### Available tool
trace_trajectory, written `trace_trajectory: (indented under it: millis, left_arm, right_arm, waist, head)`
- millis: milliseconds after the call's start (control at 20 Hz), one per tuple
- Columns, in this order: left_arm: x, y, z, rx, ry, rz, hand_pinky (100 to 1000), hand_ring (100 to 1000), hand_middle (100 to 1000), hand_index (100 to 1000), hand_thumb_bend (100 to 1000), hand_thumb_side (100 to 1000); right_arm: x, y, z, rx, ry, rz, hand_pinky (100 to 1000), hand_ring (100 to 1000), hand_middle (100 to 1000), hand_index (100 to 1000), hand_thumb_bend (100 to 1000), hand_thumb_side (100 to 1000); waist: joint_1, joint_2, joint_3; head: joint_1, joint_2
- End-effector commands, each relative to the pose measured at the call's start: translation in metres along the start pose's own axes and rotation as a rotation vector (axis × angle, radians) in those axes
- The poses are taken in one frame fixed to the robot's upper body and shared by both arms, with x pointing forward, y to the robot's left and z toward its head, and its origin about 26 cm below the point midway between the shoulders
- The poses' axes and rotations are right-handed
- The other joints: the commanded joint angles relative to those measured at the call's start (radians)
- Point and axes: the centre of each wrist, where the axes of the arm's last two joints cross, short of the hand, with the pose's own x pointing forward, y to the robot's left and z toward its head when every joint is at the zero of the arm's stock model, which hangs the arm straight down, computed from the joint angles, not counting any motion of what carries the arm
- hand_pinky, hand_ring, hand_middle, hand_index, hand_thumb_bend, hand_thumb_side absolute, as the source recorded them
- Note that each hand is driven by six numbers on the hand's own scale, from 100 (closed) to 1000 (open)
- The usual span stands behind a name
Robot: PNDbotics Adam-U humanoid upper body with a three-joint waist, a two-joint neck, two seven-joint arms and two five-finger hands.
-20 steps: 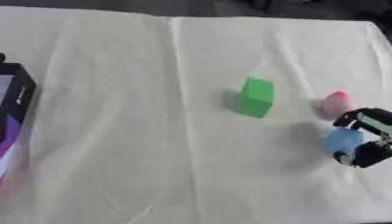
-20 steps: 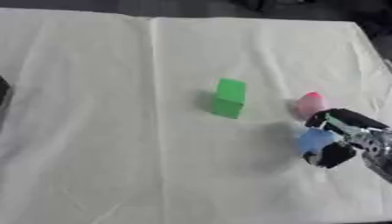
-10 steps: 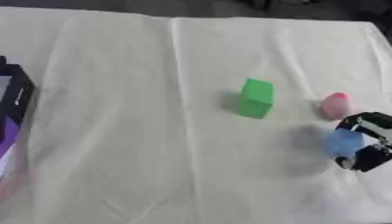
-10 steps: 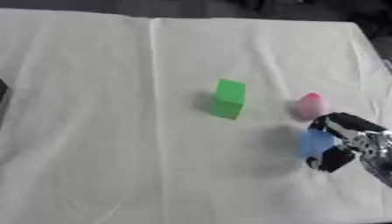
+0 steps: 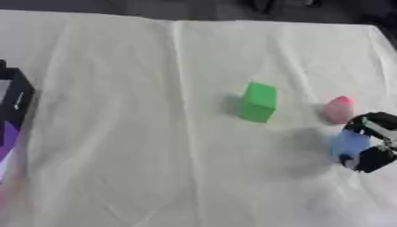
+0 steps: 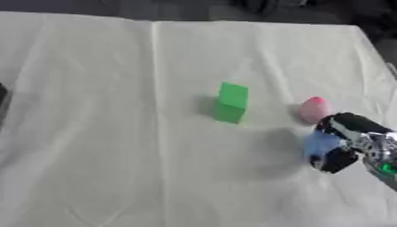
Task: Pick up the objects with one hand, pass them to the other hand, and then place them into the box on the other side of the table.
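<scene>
Right hand (image 6: 347,144) nearest the viewer, at the cloth's right edge, fingers curled round a blue object (image 6: 319,144), thumb side up. Blue object apparently off the white cloth (image 5: 155,133), a soft shadow thrown to its left. Just beyond that hand, almost touching it: a pink object (image 5: 338,109), small and rounded. Farther left of the pink object and a little deeper in: a green block (image 5: 258,102), a cube sitting flat, turned slightly. Far to the left of the green block, well apart across the whole cloth: the box (image 5: 12,111), dark with purple on its side, only partly in view. Left hand nowhere in either view. Judged from the layout: handover due leftward from the right hand, toward the box side, with the green block lying near that path and best cleared by carrying above it.
</scene>
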Motion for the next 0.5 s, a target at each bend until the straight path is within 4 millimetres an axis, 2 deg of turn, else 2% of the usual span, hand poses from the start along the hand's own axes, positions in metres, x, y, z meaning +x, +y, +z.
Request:
trace_trajectory:
  millis: [50, 200, 500]
  left_arm:
    - [0.01, 0.001, -0.002, -0.013, -0.032, -0.01, 933, 1000, 894, 812, 428, 591]
    - [0.009, 0.001, -0.001, -0.015, -0.031, -0.01, 933, 1000, 894, 813, 427, 591]
    - [0.012, 0.0, -0.001, -0.027, -0.034, -0.009, 932, 1000, 900, 817, 427, 588]
  right_arm:
    - [0.0, -0.005, 0.002, -0.068, -0.014, 0.027, 841, 642, 433, 438, 192, 100]
    - [0.003, -0.006, 0.001, -0.099, -0.071, 0.02, 820, 618, 432, 436, 168, 100]
    - [0.025, -0.031, -0.004, -0.308, -0.228, 0.039, 814, 608, 456, 454, 131, 100]
  waist:
    - [0.001, -0.025, -0.005]
    - [0.003, -0.031, -0.011]
    - [0.009, -0.051, -0.013]
  head:
    - [0.003, 0.001]
    - [0.013, 0.01]
    - [0.032, 0.027]
